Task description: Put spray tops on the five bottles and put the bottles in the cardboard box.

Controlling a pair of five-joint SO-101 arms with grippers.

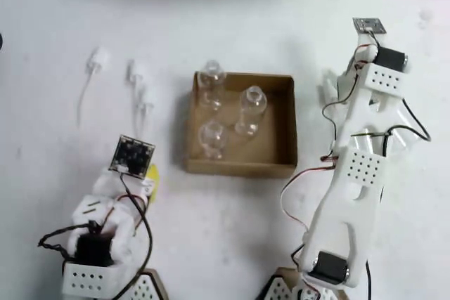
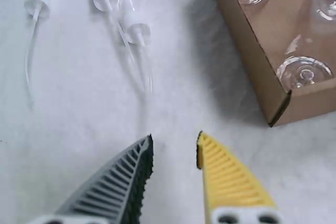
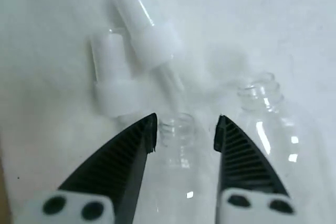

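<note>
The cardboard box (image 1: 281,154) sits mid-table with three clear, uncapped bottles (image 1: 211,79) (image 1: 252,103) (image 1: 211,135) standing in it. Three white spray tops (image 1: 98,61) (image 1: 135,72) (image 1: 144,107) lie left of the box. My left gripper (image 2: 175,148) hovers open over bare table near them, box corner (image 2: 262,77) beside it. My right gripper (image 3: 184,135) is open, its fingers either side of a clear bottle's neck (image 3: 176,124). A second clear bottle (image 3: 260,108) lies beside it, and two more spray tops (image 3: 110,82) (image 3: 147,24) lie just beyond.
The right arm (image 1: 358,166) stretches along the table's right side, to the right of the box. The left arm's base (image 1: 91,258) sits at the near left. The table's far edge runs along the back, with a dark gap behind it.
</note>
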